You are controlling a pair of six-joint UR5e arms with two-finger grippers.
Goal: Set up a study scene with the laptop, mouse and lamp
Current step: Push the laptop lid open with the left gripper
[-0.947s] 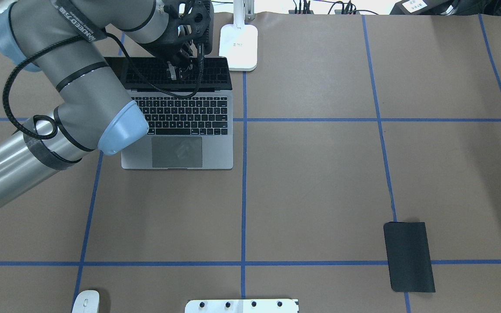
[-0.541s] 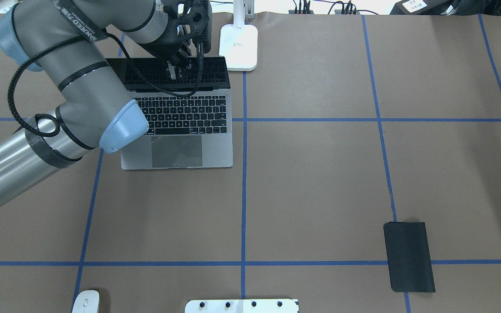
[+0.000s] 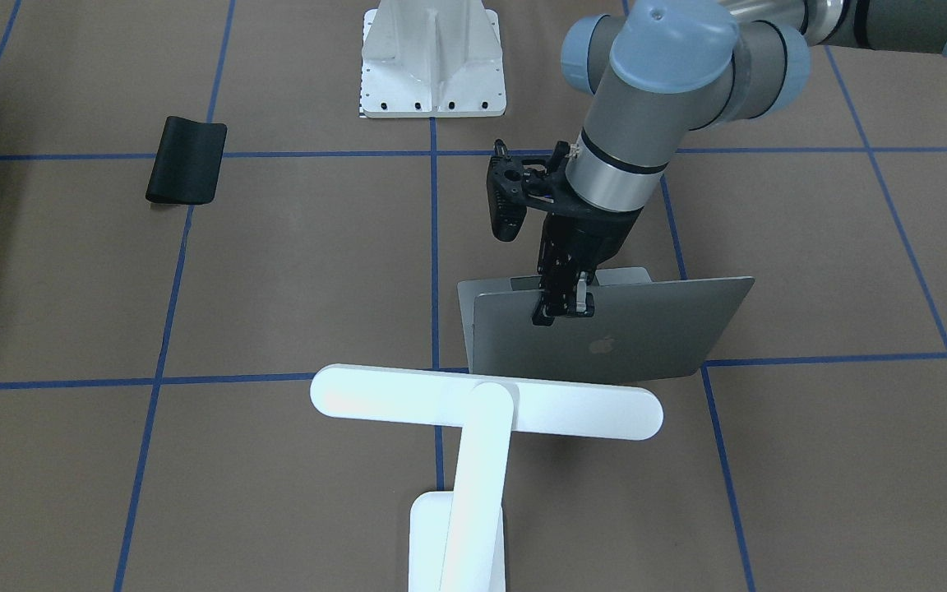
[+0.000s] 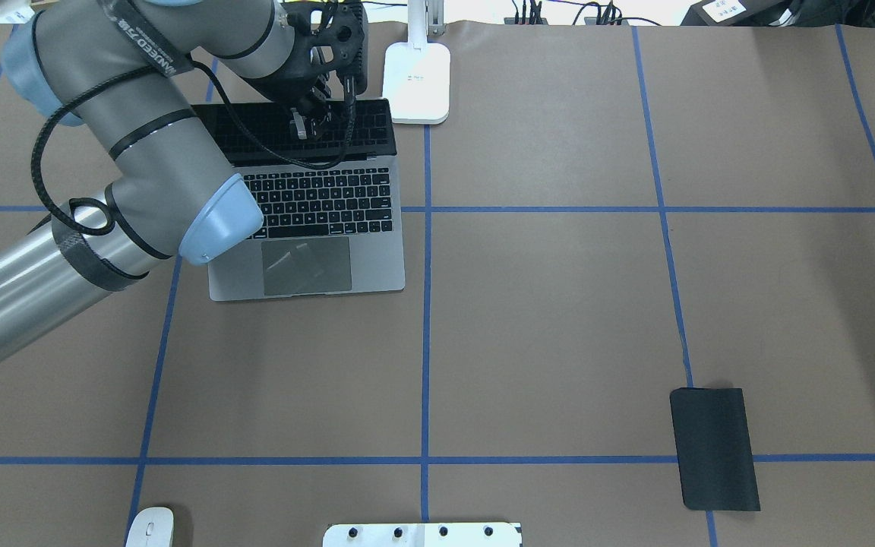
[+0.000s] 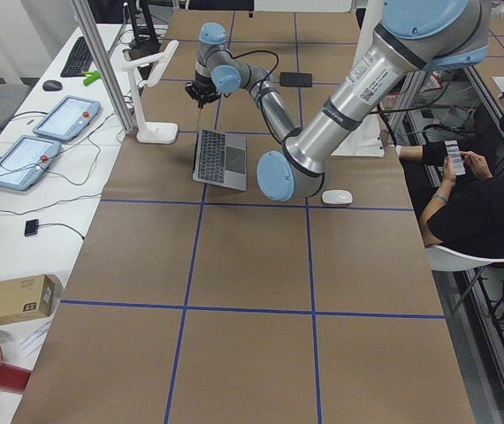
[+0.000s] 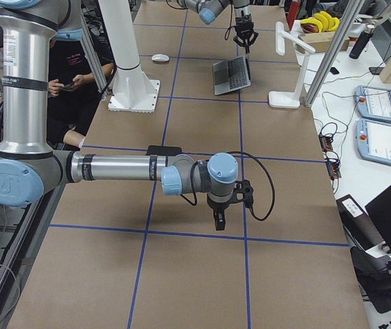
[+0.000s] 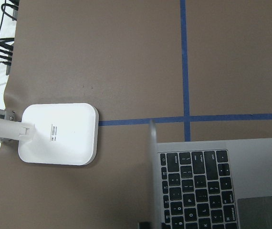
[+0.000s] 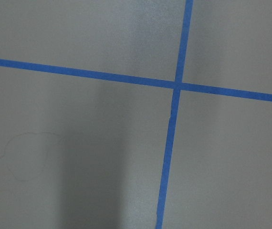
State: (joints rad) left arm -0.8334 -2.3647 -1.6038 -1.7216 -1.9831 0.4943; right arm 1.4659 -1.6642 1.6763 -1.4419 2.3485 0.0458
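The space-grey laptop [image 4: 331, 266] stands open at the table's far left, its lid [image 3: 605, 337] raised steeply. My left gripper [image 3: 560, 311] is shut on the lid's top edge, also seen from overhead [image 4: 308, 121]. The white lamp [image 3: 486, 401] stands just beyond the laptop's right corner, and its base [image 7: 59, 133] shows in the left wrist view. The white mouse [image 4: 150, 526] lies at the near left edge. My right gripper [image 6: 217, 223] hangs over bare table far from all three. It shows only in the exterior right view, so I cannot tell if it is open or shut.
A black mouse pad [image 4: 715, 448] lies at the near right. The white bolted pedestal [image 4: 422, 534] stands at the near middle edge. Blue tape lines [image 8: 174, 90] cross the brown table. Tablets and cables lie beyond the far edge [image 6: 377, 103].
The left arm has shifted a little, and the laptop has slid and turned slightly to the left with the gripper still on its lid. Mouse, lamp and pad have not moved.
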